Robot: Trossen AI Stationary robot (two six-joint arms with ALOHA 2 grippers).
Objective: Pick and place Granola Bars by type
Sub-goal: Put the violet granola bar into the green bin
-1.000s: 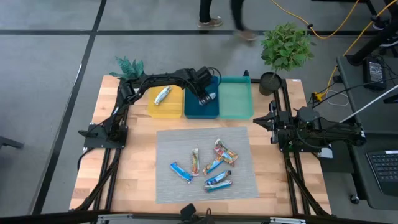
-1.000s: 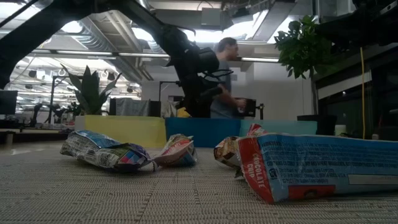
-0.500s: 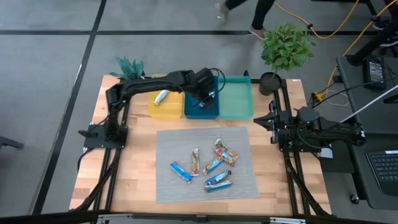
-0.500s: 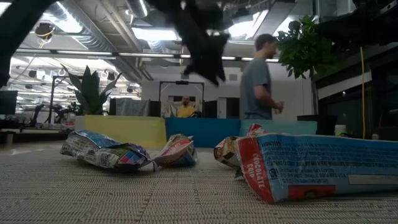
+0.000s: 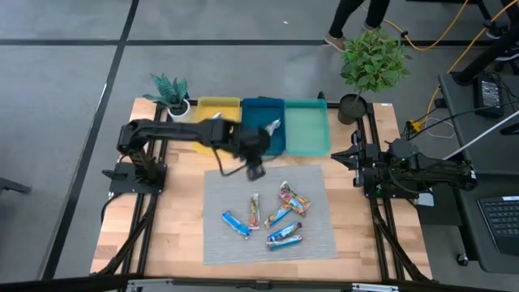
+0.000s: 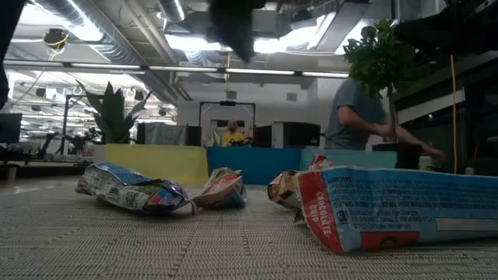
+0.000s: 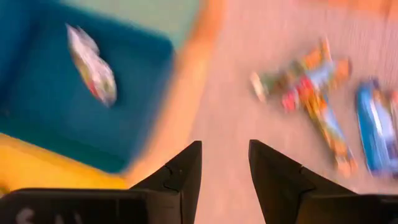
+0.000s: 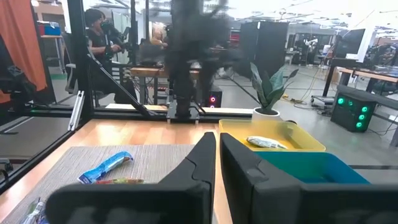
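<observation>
Your left gripper (image 5: 255,170) hangs over the near edge of the trays, just at the far edge of the grey mat (image 5: 219,235). Its jaws are a little apart in the left wrist view and hold nothing (image 7: 225,165). The arm reaches across from the left side of the bench (image 5: 178,235).

Your right gripper (image 5: 339,156) waits at the right side of the bench, pointing in toward the trays. In the right wrist view the jaws sit almost together with a thin gap, nothing between them (image 8: 217,155).

Granola Bars: one silver bar (image 5: 270,127) lies in the blue tray (image 5: 263,109), seen also in the left wrist view (image 7: 92,63). Another silver bar (image 8: 266,143) lies in the yellow tray (image 8: 298,144); in the high view the arm covers it. The teal tray (image 5: 308,130) sits just beside the blue one.

The rest lie on the mat: a blue bar (image 5: 236,224) at the left, a slim multicoloured bar (image 5: 255,210) just beside it, a red-orange bar (image 5: 292,195) toward the right, a blue bar (image 5: 278,216) under it, and another blue bar (image 5: 285,237) nearest the front. In the low view the blue wrapper (image 6: 389,208) fills the right foreground.

A person (image 6: 362,117) stands beyond the bench, near the potted plant (image 5: 371,63).
</observation>
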